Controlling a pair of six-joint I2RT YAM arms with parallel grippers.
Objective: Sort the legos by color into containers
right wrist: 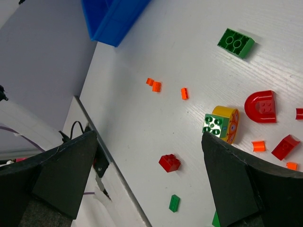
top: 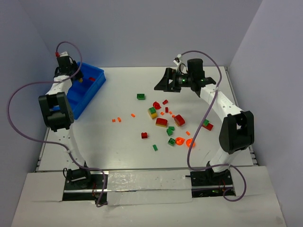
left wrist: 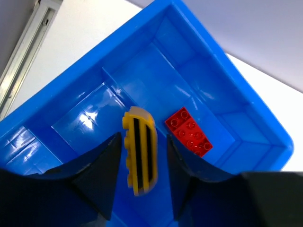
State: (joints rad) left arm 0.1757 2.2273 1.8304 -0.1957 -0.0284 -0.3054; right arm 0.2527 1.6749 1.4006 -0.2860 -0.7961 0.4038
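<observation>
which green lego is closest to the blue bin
the dark green brick lying alone at the far edge of the scatter, nearest the blue bin. the other greens sit closer to the arms, among red pieces.

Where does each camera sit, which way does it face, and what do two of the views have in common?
Top external: high behind the bases, looking down on the table; left arm and right arm show whole.
Left wrist: above the blue bin, facing into it; the left tool frames a yellow brick, red brick beside.
Right wrist: above the table, facing down at scattered legos; the right tool stands wide, empty.
Shared: top and right wrist both show the bin and one green brick.
</observation>
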